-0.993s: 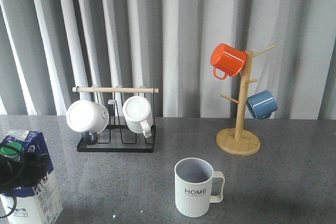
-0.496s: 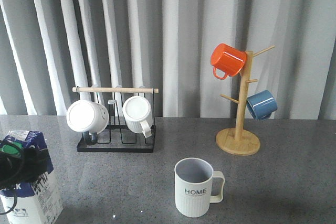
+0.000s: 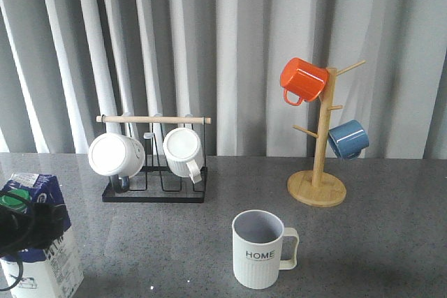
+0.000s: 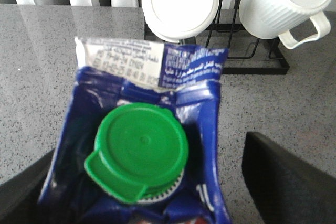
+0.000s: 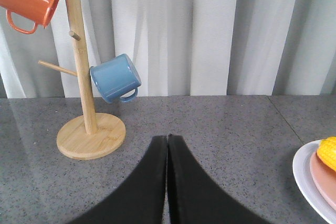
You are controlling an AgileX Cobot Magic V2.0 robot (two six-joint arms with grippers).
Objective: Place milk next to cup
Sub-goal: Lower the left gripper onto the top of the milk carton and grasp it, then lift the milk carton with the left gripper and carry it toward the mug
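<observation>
The milk (image 3: pixel 49 259), a blue and white carton with a green cap (image 4: pixel 140 149), stands upright at the table's near left edge. My left gripper (image 4: pixel 149 148) is open and straddles the carton's gable top. One dark finger (image 4: pixel 278 177) shows with a gap of table between it and the carton; the other finger sits close to the opposite side. The cup (image 3: pixel 260 252), a pale ribbed mug marked "HOME", stands at the front middle, well to the right of the milk. My right gripper (image 5: pixel 167 139) is shut on nothing, high over bare table.
A black wire rack (image 3: pixel 155 193) with a wooden bar holds two plain white mugs behind the milk. A wooden mug tree (image 3: pixel 318 188) at the back right carries an orange mug (image 3: pixel 302 79) and a blue mug (image 3: pixel 348 139). A white plate (image 5: pixel 310 179) with corn lies near my right gripper.
My left gripper has shifted very slightly around the top of the carton. The carton and the cup stay where they were.
</observation>
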